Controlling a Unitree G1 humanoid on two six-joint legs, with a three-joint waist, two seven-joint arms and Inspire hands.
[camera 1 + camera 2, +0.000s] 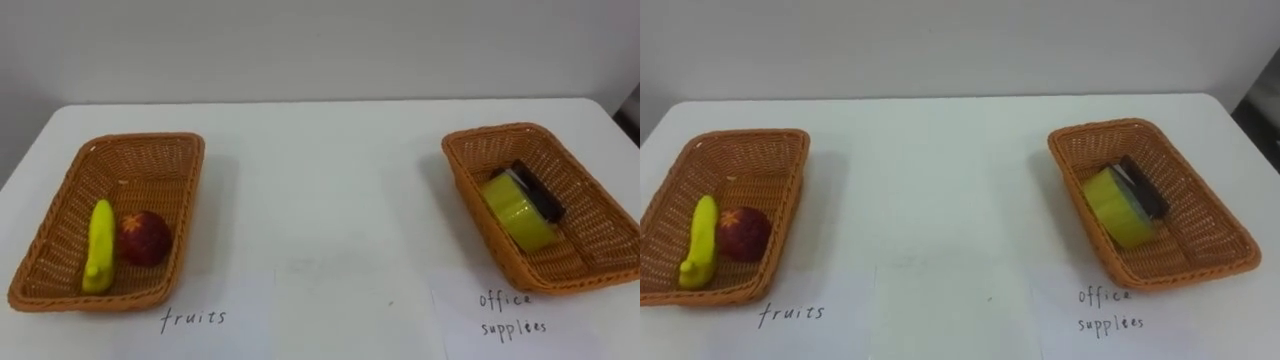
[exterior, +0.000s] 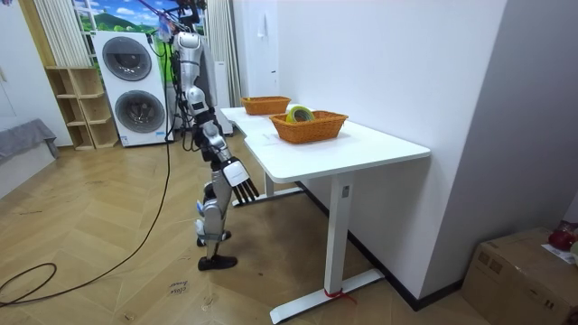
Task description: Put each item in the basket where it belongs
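Observation:
On the white table [image 1: 320, 180] stand two wicker baskets. The left basket [image 1: 140, 142], with a handwritten paper label for fruits [image 1: 194, 318] before it, holds a yellow banana [image 1: 100, 245] and a red apple [image 1: 144, 238]. The right basket [image 1: 500, 132], labelled for office supplies [image 1: 512, 313], holds a yellow tape roll [image 1: 518, 210] and a dark flat object [image 1: 538, 190] leaning against it. In the room view I stand at the table's long side, and my right hand [image 2: 239, 178] hangs below the tabletop with straight fingers, holding nothing.
The table [image 2: 361, 144] sits against a white wall. Behind me stand stacked washing machines [image 2: 135, 86] and a wooden shelf [image 2: 79, 106]. A cardboard box [image 2: 519, 271] sits on the floor at the room view's right.

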